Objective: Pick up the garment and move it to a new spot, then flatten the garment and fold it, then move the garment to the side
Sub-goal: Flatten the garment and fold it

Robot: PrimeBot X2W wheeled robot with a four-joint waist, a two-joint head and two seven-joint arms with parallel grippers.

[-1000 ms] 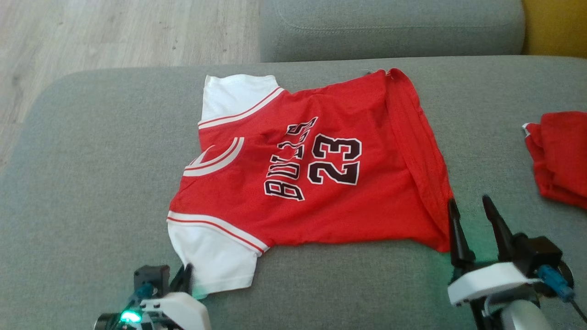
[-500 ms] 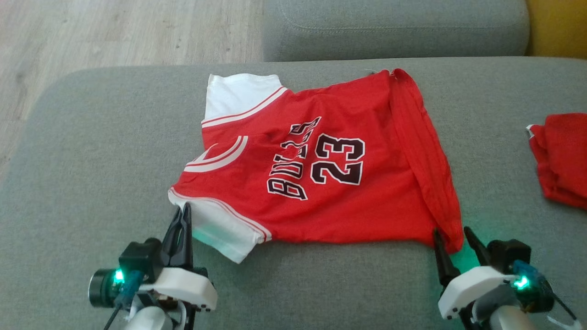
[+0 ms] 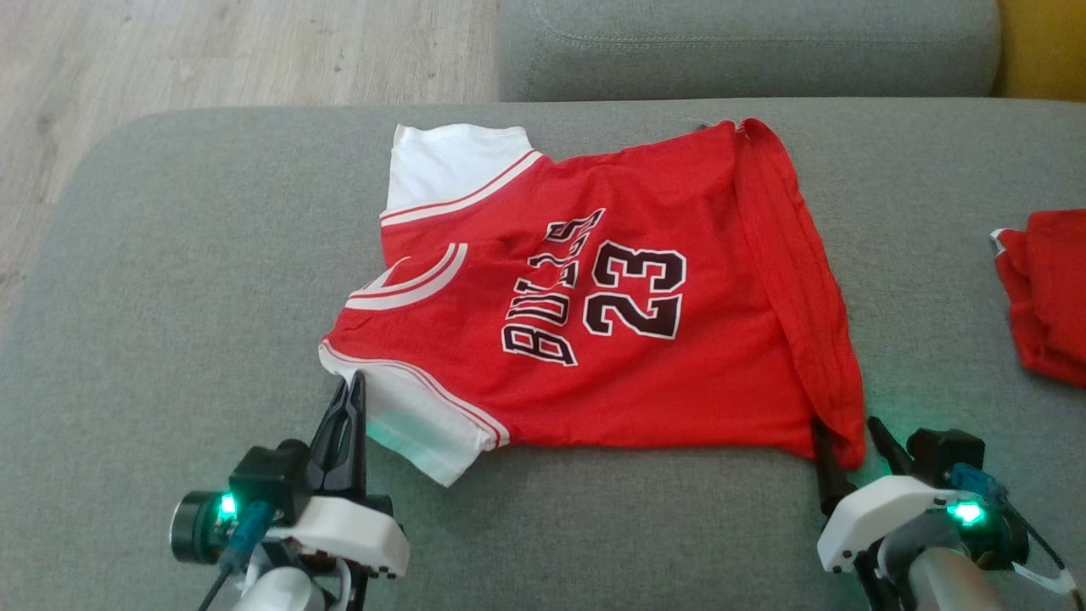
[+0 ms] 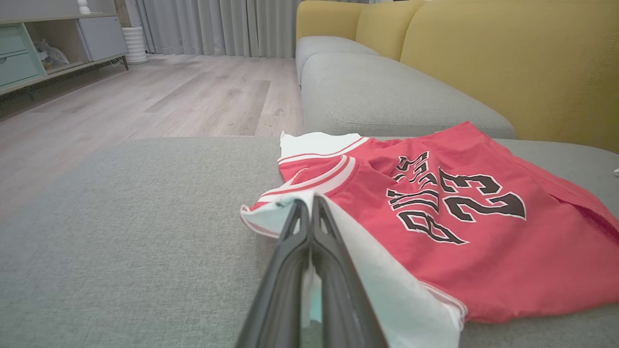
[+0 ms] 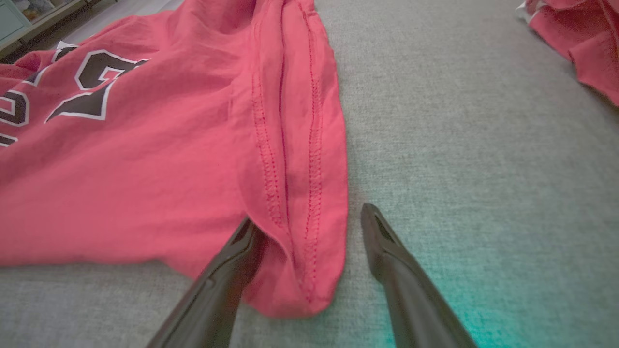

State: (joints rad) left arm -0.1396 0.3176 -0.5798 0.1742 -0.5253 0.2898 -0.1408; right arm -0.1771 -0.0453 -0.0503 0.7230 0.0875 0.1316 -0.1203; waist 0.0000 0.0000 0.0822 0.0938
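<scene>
The red jersey [image 3: 594, 339] lay flat on the grey sofa cushion [image 3: 170, 297], its long axis across the head view, collar toward the robot's left and hem toward its right. The left gripper [image 3: 353, 383], fingers pressed together, pinched the near white sleeve [image 3: 424, 428], which had drawn inward since a second before. The right gripper [image 3: 844, 424] stood spread astride the near hem corner.

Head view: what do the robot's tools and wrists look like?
The left tool and the right tool each have two long, tapering dark fingers on a white moulded wrist shell. Each wrist carries a black camera housing, a glowing green light and a blue plug with a thin cable.
</scene>
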